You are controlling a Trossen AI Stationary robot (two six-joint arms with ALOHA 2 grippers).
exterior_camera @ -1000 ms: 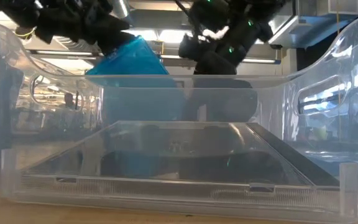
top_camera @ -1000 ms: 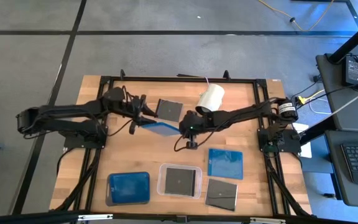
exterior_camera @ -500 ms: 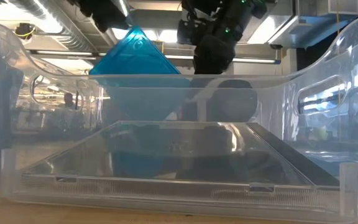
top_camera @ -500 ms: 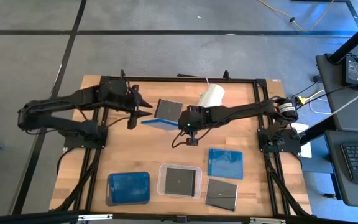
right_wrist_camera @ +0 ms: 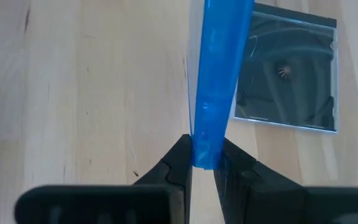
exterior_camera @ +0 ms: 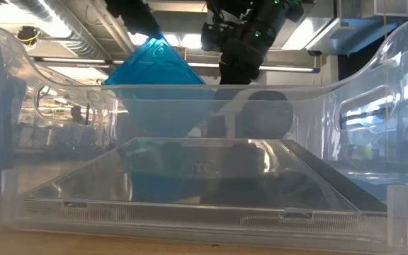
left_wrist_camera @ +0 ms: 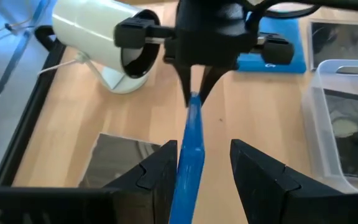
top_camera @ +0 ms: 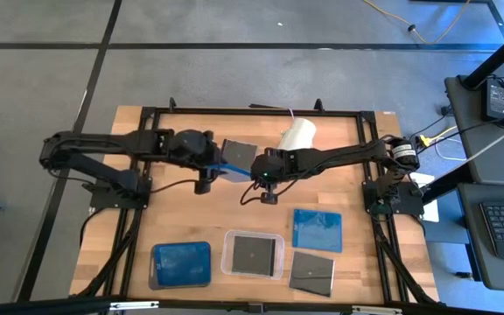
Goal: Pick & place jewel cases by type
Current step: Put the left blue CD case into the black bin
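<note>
Back toward the middle comes the left gripper [top_camera: 210, 166], its fingers part open on both sides of the blue jewel case [top_camera: 233, 172]. That case hangs in the air, standing on edge, pinched tight by the right gripper [top_camera: 259, 173]. It lies at 3 o'clock from the left gripper, long edge pointing arm to arm.

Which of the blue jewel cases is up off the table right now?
The blue case pinched on edge by the right claw; the other blue case lies flat.
</note>
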